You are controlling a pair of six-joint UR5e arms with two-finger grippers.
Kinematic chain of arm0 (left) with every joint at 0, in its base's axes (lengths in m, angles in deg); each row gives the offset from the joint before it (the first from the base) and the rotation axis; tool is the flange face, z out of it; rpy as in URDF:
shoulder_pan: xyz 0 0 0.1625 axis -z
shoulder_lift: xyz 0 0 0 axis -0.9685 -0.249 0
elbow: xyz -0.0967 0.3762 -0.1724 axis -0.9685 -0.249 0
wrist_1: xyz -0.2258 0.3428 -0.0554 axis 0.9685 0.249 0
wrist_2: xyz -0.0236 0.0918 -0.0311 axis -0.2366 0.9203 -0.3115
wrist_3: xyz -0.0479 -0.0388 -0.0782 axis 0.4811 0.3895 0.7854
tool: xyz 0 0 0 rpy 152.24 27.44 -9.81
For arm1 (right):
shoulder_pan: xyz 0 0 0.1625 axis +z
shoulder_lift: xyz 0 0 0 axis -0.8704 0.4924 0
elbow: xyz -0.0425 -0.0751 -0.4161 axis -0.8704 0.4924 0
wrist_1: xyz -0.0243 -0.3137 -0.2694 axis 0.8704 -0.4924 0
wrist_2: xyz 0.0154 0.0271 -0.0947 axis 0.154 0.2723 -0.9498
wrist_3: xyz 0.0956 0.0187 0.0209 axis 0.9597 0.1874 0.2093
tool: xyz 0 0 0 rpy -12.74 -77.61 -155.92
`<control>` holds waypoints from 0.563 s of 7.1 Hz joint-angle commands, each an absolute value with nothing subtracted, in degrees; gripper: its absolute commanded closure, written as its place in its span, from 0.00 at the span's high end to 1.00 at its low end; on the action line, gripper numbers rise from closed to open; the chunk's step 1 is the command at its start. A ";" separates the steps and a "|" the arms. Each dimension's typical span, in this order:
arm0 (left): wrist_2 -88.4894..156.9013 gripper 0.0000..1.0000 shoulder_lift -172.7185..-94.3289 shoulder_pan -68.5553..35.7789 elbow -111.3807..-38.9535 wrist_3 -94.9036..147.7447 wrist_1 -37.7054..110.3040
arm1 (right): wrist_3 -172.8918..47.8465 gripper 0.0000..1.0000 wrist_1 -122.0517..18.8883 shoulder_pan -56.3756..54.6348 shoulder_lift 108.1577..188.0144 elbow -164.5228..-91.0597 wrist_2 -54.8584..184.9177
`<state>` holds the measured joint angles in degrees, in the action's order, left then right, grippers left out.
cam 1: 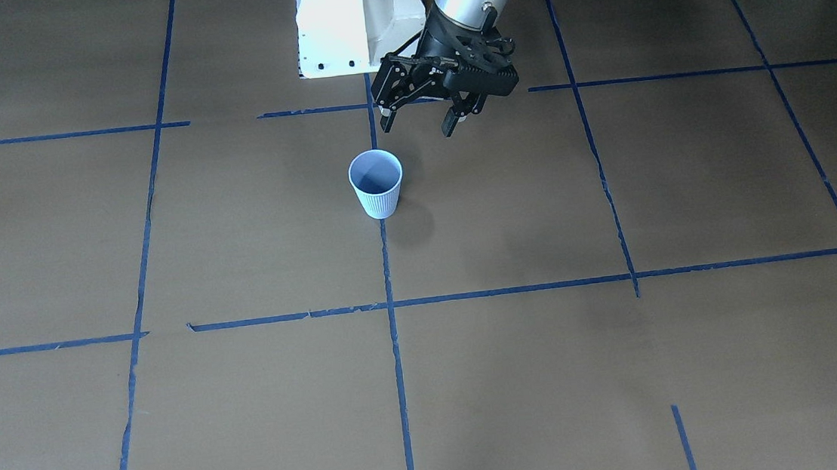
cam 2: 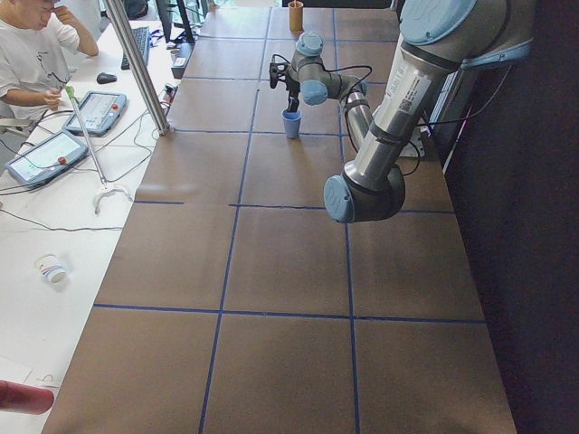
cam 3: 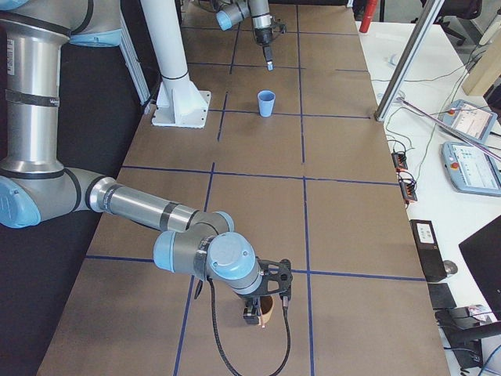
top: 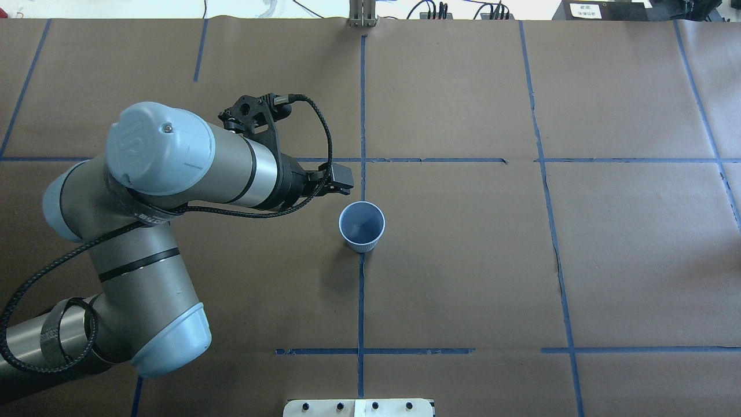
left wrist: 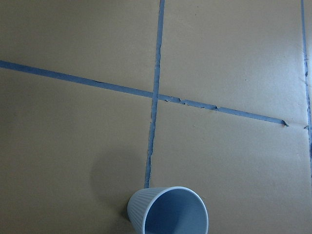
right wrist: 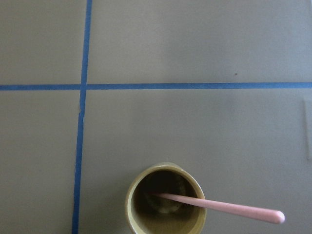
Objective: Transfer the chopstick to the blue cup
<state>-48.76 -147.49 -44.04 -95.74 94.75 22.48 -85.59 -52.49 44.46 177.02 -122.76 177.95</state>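
Observation:
The pale blue ribbed cup (cam 1: 376, 183) stands upright and empty near the table's middle; it also shows in the overhead view (top: 362, 226) and the left wrist view (left wrist: 168, 214). My left gripper (cam 1: 418, 121) is open and empty, hovering beside and above the cup on the robot's side of it. The pinkish chopstick (right wrist: 219, 207) leans inside a tan cup (right wrist: 163, 200) directly under the right wrist camera. My right gripper (cam 3: 252, 313) hangs over that tan cup at the table's right end. I cannot tell whether it is open or shut.
The table is brown paper with blue tape lines (cam 1: 398, 388). A white arm pedestal (cam 1: 358, 21) stands behind the blue cup. Operators' desks with tablets and cables (cam 3: 470, 149) run along the far side.

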 commanded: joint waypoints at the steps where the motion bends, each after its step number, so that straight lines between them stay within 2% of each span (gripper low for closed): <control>1: -48.76 1.00 -147.24 -44.03 -95.91 94.83 22.50 | -78.76 0.97 -45.26 44.70 176.63 -117.10 177.71; 3: -48.76 1.00 -147.15 -44.03 -95.91 94.83 22.50 | -74.14 0.97 -44.80 44.70 176.63 -115.04 178.15; 4: -48.68 1.00 -147.15 -44.12 -95.99 94.83 22.50 | -73.58 0.90 -44.80 44.70 176.45 -114.87 177.98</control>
<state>-48.74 -147.17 -44.04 -95.93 94.83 22.50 -75.35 -45.01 44.70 176.56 -115.39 177.99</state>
